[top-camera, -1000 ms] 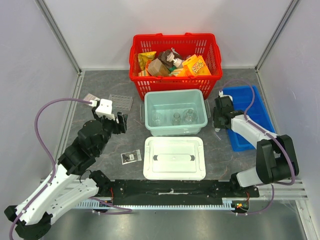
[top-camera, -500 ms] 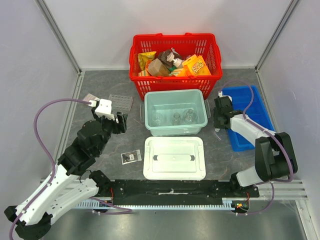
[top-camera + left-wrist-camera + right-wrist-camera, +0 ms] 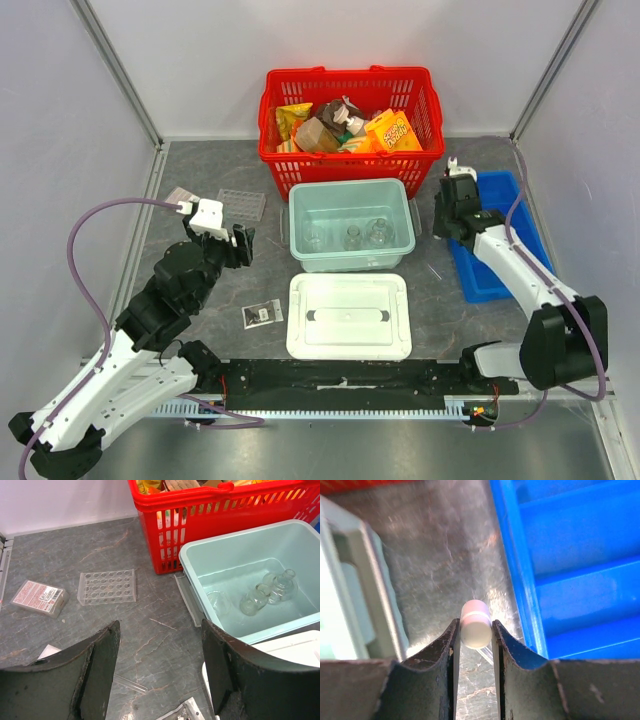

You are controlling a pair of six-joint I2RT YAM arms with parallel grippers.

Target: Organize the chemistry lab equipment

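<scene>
Right gripper (image 3: 474, 626) pinches a tiny white vial (image 3: 474, 630) right at its fingertips. The shallow grip may let it slip before reaching the blue tray (image 3: 580, 555). Left gripper (image 3: 160, 625) spread, empty.

The red mesh-sided plastic basket (image 3: 190, 500) runs off the left wrist view's top edge. Only a corner of a small flat clear packet (image 3: 186, 711) shows at the bottom. The blue plastic tray (image 3: 580, 555) is cropped too.

Your left arm (image 3: 168, 287) and right arm (image 3: 510, 262) have black joints and white links; a purple cable (image 3: 74, 248) loops off each. Your fingers (image 3: 95, 680) are dark, curved, scuffed.
</scene>
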